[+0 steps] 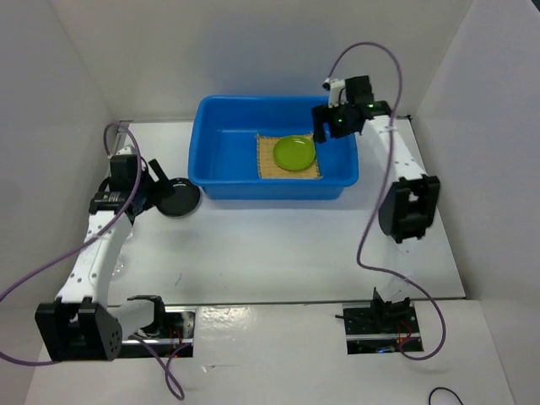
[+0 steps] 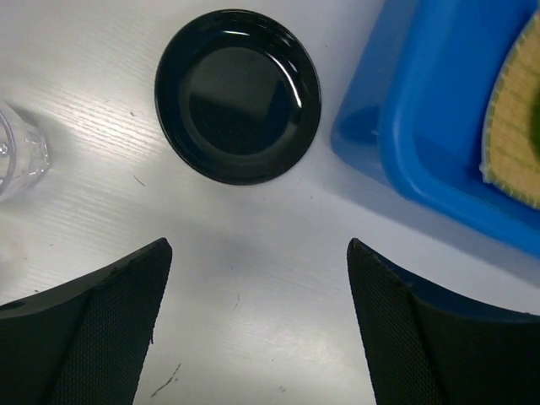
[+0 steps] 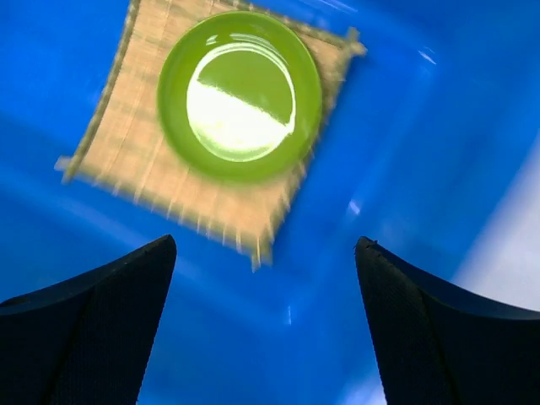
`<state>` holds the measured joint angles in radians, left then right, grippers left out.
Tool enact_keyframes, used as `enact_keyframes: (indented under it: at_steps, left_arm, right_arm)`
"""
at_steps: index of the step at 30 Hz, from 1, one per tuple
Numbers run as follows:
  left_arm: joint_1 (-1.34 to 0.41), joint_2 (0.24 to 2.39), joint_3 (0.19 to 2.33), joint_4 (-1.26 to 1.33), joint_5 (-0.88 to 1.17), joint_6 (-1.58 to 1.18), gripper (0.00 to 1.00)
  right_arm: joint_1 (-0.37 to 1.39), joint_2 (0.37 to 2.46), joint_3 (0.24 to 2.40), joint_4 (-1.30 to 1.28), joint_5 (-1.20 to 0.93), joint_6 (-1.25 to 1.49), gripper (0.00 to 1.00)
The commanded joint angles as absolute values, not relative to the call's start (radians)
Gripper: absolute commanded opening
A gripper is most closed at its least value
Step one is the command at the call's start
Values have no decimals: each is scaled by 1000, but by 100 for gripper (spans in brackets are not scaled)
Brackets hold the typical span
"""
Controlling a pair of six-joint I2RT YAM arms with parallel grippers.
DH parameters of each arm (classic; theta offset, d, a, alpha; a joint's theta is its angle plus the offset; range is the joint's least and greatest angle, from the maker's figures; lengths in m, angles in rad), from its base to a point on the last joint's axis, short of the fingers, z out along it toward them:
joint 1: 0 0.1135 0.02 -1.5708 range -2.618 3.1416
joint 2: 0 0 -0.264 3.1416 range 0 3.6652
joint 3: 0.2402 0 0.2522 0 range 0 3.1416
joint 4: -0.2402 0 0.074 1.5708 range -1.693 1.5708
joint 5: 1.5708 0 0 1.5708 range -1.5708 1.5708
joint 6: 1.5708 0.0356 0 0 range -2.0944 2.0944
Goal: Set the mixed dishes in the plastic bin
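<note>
The blue plastic bin (image 1: 221, 152) (image 2: 422, 110) (image 3: 405, 126) stands at the back middle of the table. Inside it a tan woven mat (image 1: 268, 160) (image 3: 126, 169) (image 2: 510, 118) lies flat with the lime-green plate (image 1: 294, 153) (image 3: 240, 94) on top. My right gripper (image 1: 322, 132) (image 3: 266, 253) hovers open over the bin's right part, nothing between its fingers. A black plate (image 1: 178, 197) (image 2: 238, 94) rests on the table left of the bin. My left gripper (image 1: 160, 190) (image 2: 260, 249) is open just beside it, empty. A clear plastic cup (image 2: 18, 156) sits left of the black plate.
White walls close in the table at the left, back and right. Cables loop from both arms. The arm bases (image 1: 253, 325) stand at the near edge.
</note>
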<state>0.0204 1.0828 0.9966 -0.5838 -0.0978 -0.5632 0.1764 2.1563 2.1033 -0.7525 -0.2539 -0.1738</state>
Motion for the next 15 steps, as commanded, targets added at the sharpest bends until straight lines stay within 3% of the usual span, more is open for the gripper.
enact_keyframes:
  at_steps: [1,3,6,15]
  left_arm:
    - [87,1199,1008,-531,-98,-708,89]
    - [147,1262,1017,-531,-29,-764,88]
    - [210,1380,1026,-447,122,-802,88]
    - [221,1681,1173,-419,74,-821,91]
  right_arm:
    - [137,1769,1952,-747,-258,-216,91]
    - [137,1644,1746,-747,-221,-229,98]
    - [137,1427,1533,-776,-181,-253,98]
    - [111,1060,1097,-786,-48,-282,99]
